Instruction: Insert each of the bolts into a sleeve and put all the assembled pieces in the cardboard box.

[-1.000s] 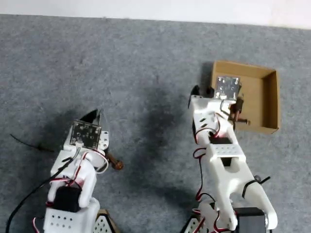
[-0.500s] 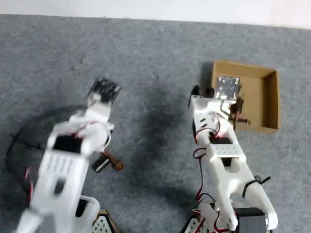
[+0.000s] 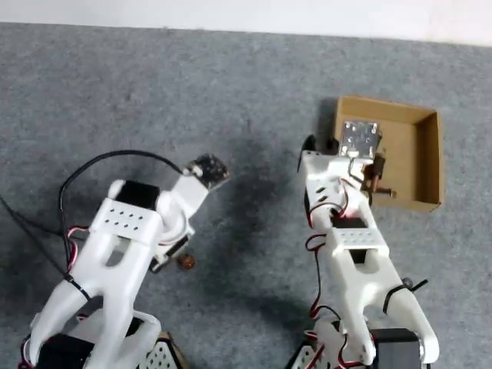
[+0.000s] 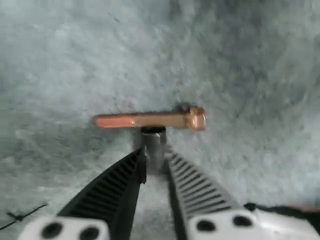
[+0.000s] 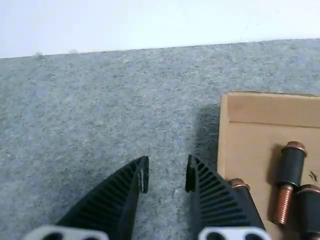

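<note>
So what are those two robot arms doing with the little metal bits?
The left gripper is just above a dark sleeve right beside a copper bolt that lies on the grey carpet. The right gripper hangs open and empty next to the cardboard box, where a few finished pieces already lie.

Assembled pieces (image 5: 291, 172) lie in the cardboard box (image 5: 239, 107); well left of it, a sleeve (image 4: 153, 142) just beside a bolt (image 4: 150, 120).
</note>
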Robot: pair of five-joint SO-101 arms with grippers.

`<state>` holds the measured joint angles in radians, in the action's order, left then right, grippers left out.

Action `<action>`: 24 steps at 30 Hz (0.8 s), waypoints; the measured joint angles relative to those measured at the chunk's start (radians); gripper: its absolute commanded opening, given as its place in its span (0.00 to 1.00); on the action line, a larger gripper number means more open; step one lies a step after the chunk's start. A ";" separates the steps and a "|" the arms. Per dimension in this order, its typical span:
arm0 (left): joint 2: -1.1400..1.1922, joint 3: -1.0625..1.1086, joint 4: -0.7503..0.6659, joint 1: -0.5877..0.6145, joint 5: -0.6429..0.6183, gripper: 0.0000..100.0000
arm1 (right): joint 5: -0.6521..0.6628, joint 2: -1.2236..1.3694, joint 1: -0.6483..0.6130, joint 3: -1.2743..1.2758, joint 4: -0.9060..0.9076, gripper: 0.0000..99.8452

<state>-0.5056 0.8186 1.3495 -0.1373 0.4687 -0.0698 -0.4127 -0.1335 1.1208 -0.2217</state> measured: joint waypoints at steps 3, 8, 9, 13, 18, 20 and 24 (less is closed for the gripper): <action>0.000 0.035 0.000 0.002 0.025 0.13 | 0.000 0.000 0.000 0.000 0.000 0.11; 0.000 0.043 0.003 0.012 0.026 0.13 | 0.000 0.000 0.000 0.000 0.000 0.11; 0.000 0.046 0.003 0.012 0.026 0.13 | 0.000 0.000 0.000 0.000 0.000 0.11; 0.000 0.098 -0.009 0.017 0.055 0.13 | 0.000 0.000 0.000 0.000 0.000 0.11; 0.005 0.193 -0.144 0.064 0.071 0.13 | 0.000 0.000 0.000 0.000 0.000 0.11; 0.006 0.213 -0.201 0.114 0.071 0.13 | 0.000 0.000 0.000 0.000 0.000 0.11; 0.008 0.272 -0.321 0.149 0.071 0.13 | 0.000 0.000 0.000 0.000 0.000 0.11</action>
<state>-0.4979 1.0902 1.0288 0.0115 0.5393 -0.0698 -0.4127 -0.1335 1.1208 -0.2217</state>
